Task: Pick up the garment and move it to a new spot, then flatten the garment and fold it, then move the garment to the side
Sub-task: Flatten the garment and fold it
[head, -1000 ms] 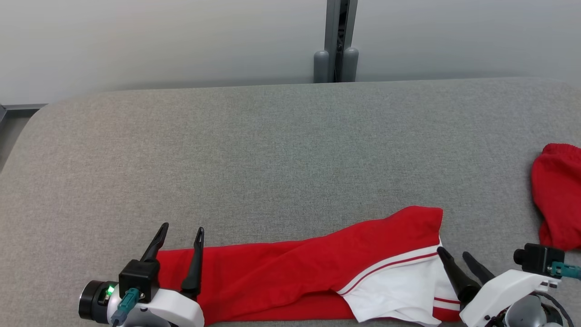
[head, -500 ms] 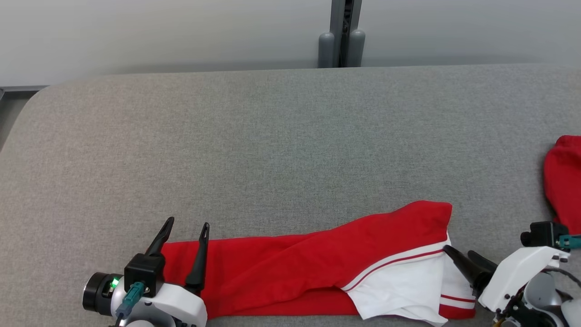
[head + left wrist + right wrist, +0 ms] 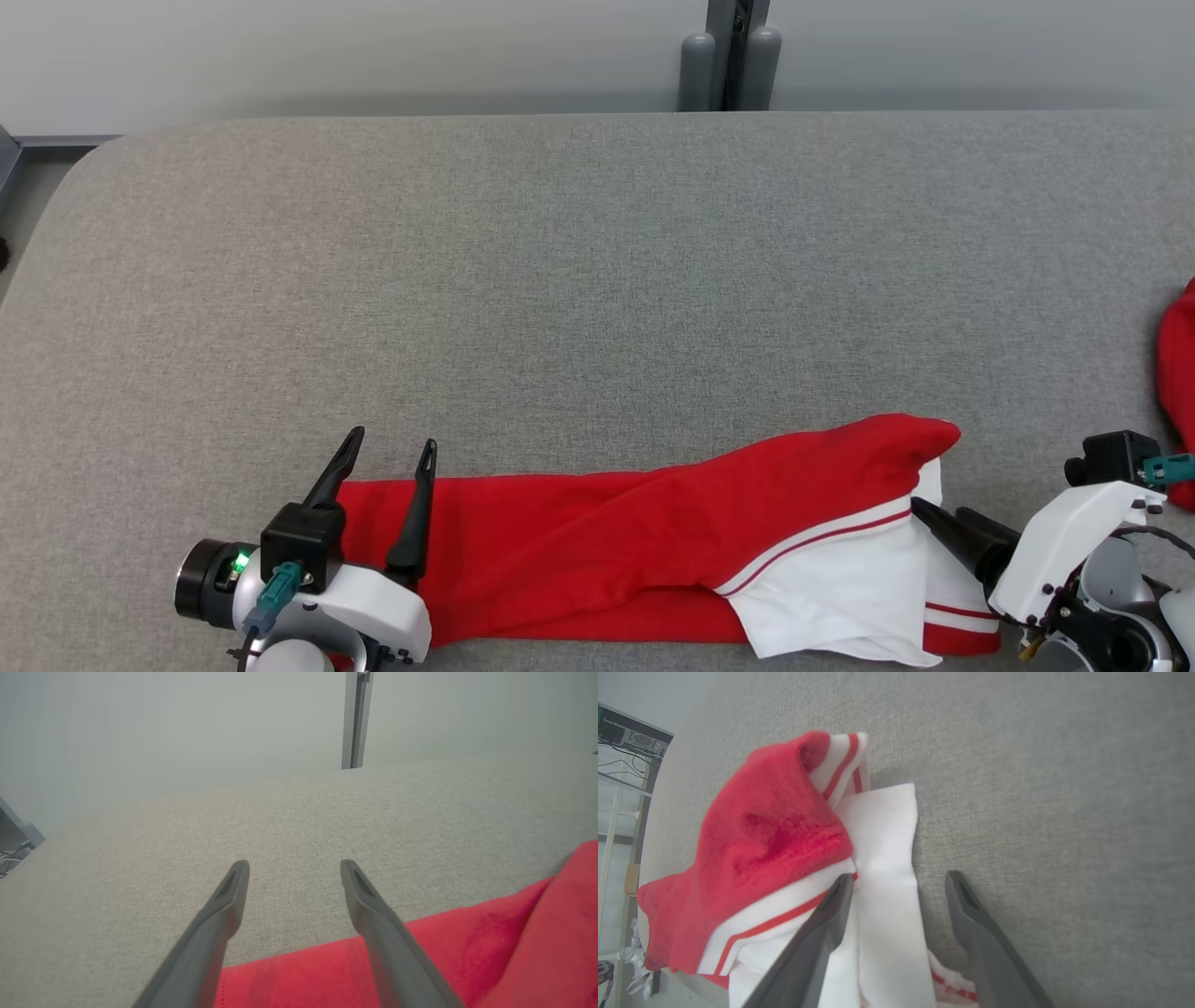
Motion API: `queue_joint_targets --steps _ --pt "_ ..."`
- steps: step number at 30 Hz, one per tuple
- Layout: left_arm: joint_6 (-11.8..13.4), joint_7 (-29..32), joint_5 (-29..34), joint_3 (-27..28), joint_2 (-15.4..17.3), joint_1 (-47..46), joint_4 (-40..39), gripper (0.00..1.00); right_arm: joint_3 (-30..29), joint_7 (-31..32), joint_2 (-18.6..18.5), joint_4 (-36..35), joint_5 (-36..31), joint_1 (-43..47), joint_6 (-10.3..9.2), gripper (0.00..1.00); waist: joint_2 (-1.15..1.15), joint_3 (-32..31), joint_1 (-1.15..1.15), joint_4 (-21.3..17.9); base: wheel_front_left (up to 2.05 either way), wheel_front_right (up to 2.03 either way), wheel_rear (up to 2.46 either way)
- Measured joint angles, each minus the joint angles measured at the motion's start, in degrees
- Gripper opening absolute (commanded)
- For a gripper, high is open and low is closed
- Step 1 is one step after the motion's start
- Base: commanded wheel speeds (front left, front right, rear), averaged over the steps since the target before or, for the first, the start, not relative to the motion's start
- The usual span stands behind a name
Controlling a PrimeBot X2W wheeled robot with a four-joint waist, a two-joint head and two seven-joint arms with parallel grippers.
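The garment (image 3: 653, 541) is red with a white striped panel and lies stretched along the front of the grey table (image 3: 597, 280). My left gripper (image 3: 392, 439) stands open over the garment's left end, its fingers pointing away from me. In the left wrist view the open gripper (image 3: 294, 865) reaches past the red cloth (image 3: 467, 952) with nothing between its fingers. My right gripper (image 3: 938, 509) points left at the white end, open. In the right wrist view the open gripper (image 3: 900, 877) has one finger over the white panel of the garment (image 3: 770, 844) and the other over bare table.
A second red cloth (image 3: 1178, 373) lies at the table's right edge. A grey post (image 3: 738, 56) stands behind the table against the pale wall. The table's rounded left corner (image 3: 65, 177) drops off to the floor.
The head camera has shifted, so the whole picture has moved. Relative to the garment, the right gripper's fingers now reach further in over the white end. The left gripper keeps its place.
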Motion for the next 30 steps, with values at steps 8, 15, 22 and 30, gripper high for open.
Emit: queue_joint_targets --steps 8,15,22,30 --pt "-0.03 0.00 0.37 0.34 -0.15 0.04 0.44 1.00 2.85 -1.12 -1.80 -0.89 1.38 0.75 0.01 1.00 0.00 -0.65 0.00 -0.14 0.00 0.00 0.00" --pt "-0.05 0.00 0.49 0.66 -0.33 0.34 0.56 1.00 3.43 -2.66 -2.89 -2.23 1.34 2.07 0.01 1.00 0.00 -0.97 0.00 -0.51 0.00 0.00 0.00" --pt "-0.10 0.00 0.97 0.80 -0.38 0.34 0.79 1.00 4.39 -4.21 -3.47 -4.72 2.05 2.65 0.00 1.00 0.00 -0.84 0.00 -0.71 0.00 0.00 0.00" --pt "-0.14 0.00 1.13 1.02 -0.36 0.34 1.02 1.00 5.52 -5.63 -4.66 -5.81 2.90 2.97 0.00 1.00 0.00 -1.08 0.00 -0.59 0.00 0.00 0.00"
